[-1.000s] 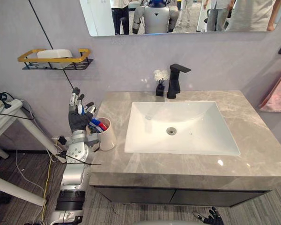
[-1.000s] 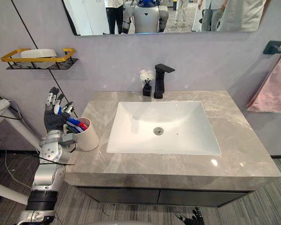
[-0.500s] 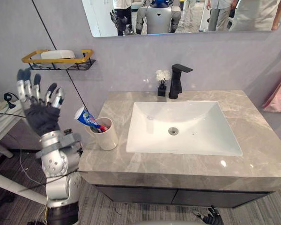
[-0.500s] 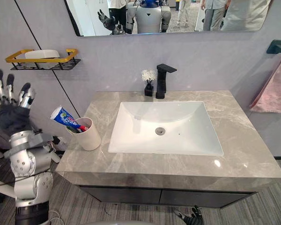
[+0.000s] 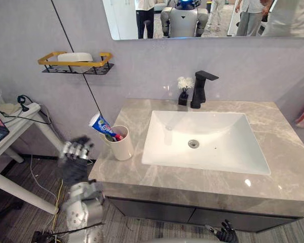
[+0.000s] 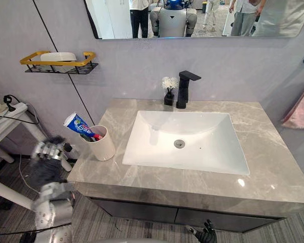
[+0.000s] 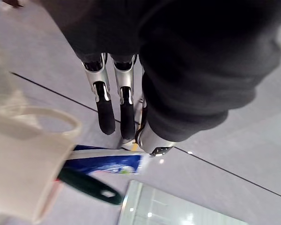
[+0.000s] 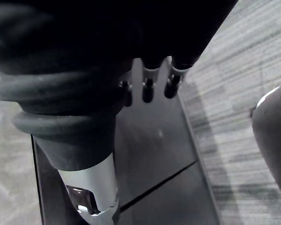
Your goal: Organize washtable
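Dropping from the raised, fingers-spread pose of half a second ago, the left hand (image 5: 75,160) is now hanging at the lower left of the head view. It is sitting to the left of the counter's front corner, well apart from the cup. Its fingers (image 7: 105,111) are partly curled and side by side, closing on nothing. The right hand (image 5: 225,234) is dangling at the bottom edge, right of centre, in front of the dark cabinet (image 5: 192,215). Its fingers (image 8: 148,90) are hanging loose and straight with nothing between them. The white cup (image 5: 123,149) is standing upright on the grey marble countertop (image 5: 142,177), left of centre and just beside the left rim of the white sink (image 5: 207,139). A toothpaste tube (image 5: 102,125) is leaning out of the cup toward the upper left, with something red showing beside it at the cup's mouth. Behind the sink, a black faucet (image 5: 202,89) is standing at the wall, and a small dark vase of white flowers (image 5: 183,91) is sitting just to its left. A yellow-rimmed wire shelf (image 5: 76,63) carrying a white dish is hanging on the wall at the upper left, and a mirror (image 5: 207,17) is running along the top. A white side table (image 5: 10,124) is standing at the left edge, and a pink towel (image 6: 300,112) is hanging at the right edge.
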Robot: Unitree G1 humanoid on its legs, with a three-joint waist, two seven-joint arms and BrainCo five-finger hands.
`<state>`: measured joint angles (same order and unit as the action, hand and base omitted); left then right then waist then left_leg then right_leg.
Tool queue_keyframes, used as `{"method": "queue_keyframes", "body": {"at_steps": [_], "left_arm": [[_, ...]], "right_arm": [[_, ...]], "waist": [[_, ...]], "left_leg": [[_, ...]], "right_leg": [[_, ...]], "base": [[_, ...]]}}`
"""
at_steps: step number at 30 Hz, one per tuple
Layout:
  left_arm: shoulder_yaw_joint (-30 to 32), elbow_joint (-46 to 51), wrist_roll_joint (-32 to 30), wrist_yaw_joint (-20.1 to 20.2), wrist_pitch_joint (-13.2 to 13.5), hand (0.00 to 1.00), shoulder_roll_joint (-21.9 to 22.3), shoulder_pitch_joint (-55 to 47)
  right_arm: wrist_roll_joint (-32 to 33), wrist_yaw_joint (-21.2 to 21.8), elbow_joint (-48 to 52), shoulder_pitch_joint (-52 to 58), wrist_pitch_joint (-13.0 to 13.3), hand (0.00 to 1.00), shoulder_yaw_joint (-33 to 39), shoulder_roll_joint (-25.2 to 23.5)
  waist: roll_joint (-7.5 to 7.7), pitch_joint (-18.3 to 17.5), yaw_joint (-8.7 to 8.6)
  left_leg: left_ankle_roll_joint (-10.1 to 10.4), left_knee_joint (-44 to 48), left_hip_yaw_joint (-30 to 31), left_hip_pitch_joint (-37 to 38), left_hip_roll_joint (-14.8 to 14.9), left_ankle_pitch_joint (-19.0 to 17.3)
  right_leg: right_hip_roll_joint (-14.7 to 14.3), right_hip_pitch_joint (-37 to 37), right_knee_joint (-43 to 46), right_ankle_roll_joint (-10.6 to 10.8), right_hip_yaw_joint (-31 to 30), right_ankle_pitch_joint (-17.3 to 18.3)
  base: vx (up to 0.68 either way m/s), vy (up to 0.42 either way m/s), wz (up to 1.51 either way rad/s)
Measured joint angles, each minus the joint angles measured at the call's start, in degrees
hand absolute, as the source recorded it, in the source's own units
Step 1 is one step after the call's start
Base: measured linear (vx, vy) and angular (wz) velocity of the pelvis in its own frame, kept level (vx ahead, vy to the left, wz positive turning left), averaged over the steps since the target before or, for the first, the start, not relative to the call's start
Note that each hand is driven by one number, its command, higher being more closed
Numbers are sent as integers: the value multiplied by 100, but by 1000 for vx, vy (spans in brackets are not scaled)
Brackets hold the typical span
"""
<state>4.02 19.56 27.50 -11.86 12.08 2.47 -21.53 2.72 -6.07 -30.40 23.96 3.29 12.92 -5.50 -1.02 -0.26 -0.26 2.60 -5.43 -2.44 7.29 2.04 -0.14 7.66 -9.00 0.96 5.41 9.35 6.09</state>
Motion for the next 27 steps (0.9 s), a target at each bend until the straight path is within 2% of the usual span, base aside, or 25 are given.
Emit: {"method": "queue_keyframes", "body": {"at_steps": [4, 17, 23, 27], "left_arm": [[-230, -402, 89, 131, -107, 100, 83, 4], [-518, -895, -112, 187, -240, 100, 45, 41], [-687, -1518, -239, 184, -284, 100, -263, 452], [-750, -1579, -351, 182, -290, 100, -353, 563]], "right_arm": [[0, -25, 0, 14, 0, 0, -89, 0], [-3, -67, -1, 7, 1, 0, -95, 2], [-8, -136, -2, 9, 3, 0, -219, 27], [-12, -133, -4, 8, 2, 0, -263, 30]], "waist": [[17, 4, 102], [111, 4, 99], [88, -23, 89], [101, -28, 76]], "left_leg": [[1, -13, -1, 1, -5, -4], [27, -26, -77, 6, 0, -27], [1, -1, -147, 37, 16, 1], [3, -4, -187, 36, 40, 1]], "right_leg": [[15, -1, 15, 9, 9, 6], [19, 45, 65, 21, -30, 14], [1, 22, -3, 24, -73, 2], [-38, 26, -67, 4, -113, -25]], "base": [[-18, -8, 0], [-11, -6, -1], [-9, -7, -4], [-14, -25, -7]]}}
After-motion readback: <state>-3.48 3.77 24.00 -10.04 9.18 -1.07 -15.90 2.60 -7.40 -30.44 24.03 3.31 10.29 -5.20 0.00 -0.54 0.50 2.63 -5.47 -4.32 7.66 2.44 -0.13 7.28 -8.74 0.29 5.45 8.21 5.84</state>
